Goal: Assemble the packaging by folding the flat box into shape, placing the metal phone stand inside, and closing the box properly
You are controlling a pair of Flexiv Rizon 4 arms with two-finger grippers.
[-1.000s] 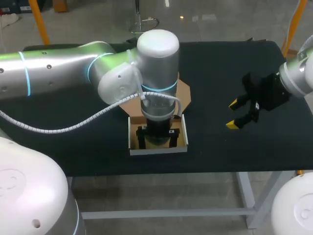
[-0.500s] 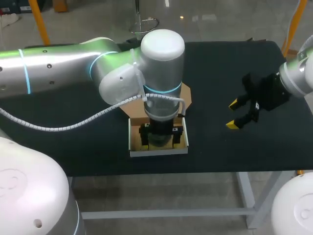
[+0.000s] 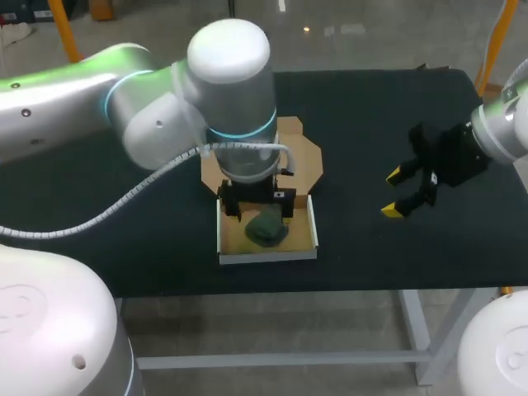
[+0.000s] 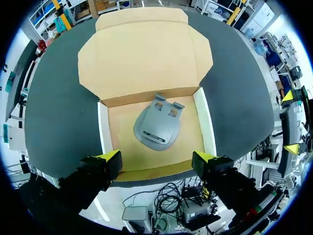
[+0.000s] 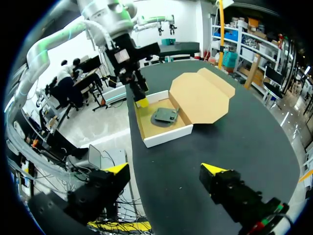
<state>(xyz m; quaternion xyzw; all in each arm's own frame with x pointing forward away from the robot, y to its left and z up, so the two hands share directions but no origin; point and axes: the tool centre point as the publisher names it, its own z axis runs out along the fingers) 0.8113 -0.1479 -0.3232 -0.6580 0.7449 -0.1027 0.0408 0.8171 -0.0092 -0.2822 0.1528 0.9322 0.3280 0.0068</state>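
Note:
The cardboard box (image 3: 268, 255) stands folded into an open tray with white walls near the table's front edge. Its brown lid (image 3: 304, 153) lies flat behind it. The grey metal phone stand (image 3: 266, 226) lies flat on the box floor. My left gripper (image 3: 259, 205) hangs open just above the tray's far side, holding nothing. In the left wrist view the stand (image 4: 157, 128) lies ahead of the open left gripper (image 4: 156, 159), inside the box (image 4: 203, 117). My right gripper (image 3: 396, 192) stands open and empty, well right of the box. From it I see box (image 5: 168, 137), stand (image 5: 164, 116) and lid (image 5: 200, 97).
The black table (image 3: 371, 99) carries only the box and its lid. My left arm's big elbow (image 3: 231, 74) hangs over the table's back middle. My right gripper (image 4: 291, 122) shows at the side of the left wrist view, and my left gripper (image 5: 139, 98) over the box in the right.
My left gripper has risen out of the box and drawn back a little, leaving the phone stand lying inside. Its arm swung leftwards. My right arm has not moved.

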